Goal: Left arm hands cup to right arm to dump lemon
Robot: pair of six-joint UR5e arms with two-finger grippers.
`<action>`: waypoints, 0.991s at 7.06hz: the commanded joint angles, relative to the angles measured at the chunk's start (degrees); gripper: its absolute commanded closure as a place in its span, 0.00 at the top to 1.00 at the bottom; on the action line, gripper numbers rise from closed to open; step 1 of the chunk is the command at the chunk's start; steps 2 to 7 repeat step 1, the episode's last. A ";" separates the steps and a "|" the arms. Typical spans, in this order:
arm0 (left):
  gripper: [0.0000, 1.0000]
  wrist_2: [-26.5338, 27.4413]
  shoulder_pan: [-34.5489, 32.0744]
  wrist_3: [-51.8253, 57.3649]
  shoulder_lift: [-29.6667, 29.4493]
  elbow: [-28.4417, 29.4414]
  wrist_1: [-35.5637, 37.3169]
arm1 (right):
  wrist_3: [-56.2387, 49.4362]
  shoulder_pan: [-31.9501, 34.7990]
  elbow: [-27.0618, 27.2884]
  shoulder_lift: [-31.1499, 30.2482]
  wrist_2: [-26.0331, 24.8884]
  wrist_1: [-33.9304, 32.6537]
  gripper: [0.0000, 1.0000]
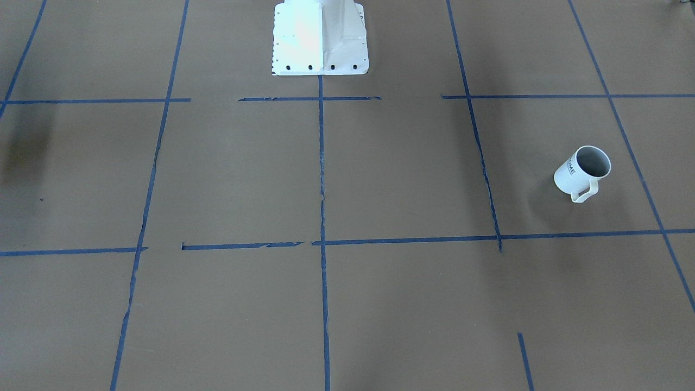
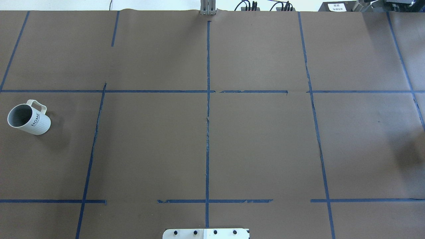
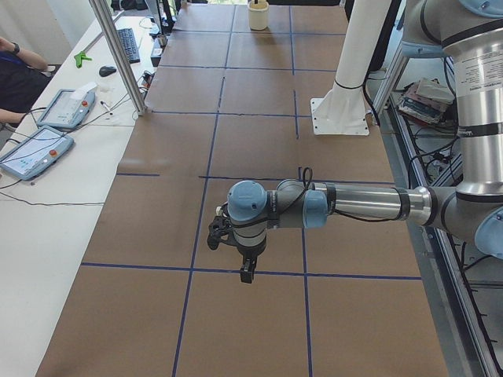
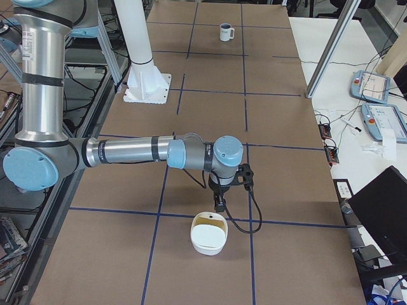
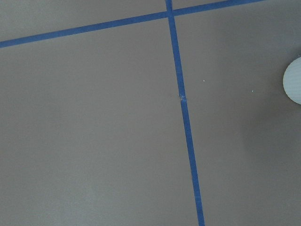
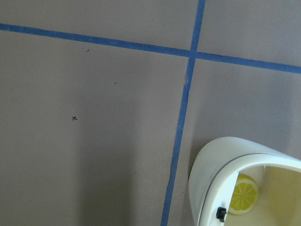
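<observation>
On the left side of the table (image 2: 259, 149), the cup (image 2: 29, 118) stands upright, handle (image 2: 37, 105) facing the far edge, so the left gripper (image 3: 246, 271), its state impossible to tell, should probably grasp the rim, leaving the handle free for the right gripper (image 4: 219, 204), equally unreadable.

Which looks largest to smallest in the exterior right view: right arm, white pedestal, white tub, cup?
1. right arm
2. white pedestal
3. white tub
4. cup
The cup stands far from the camera and the tub near, so that pair is unsure.
</observation>
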 commanded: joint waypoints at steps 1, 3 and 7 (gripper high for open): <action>1.00 -0.01 0.00 0.00 -0.07 0.16 -0.03 | 0.00 0.00 0.00 0.00 0.00 0.00 1.00; 1.00 -0.01 0.00 0.00 -0.07 0.16 -0.03 | 0.00 0.00 0.00 0.00 0.00 0.00 1.00; 1.00 -0.01 0.00 0.00 -0.07 0.16 -0.03 | 0.00 0.00 0.00 0.00 0.00 0.00 1.00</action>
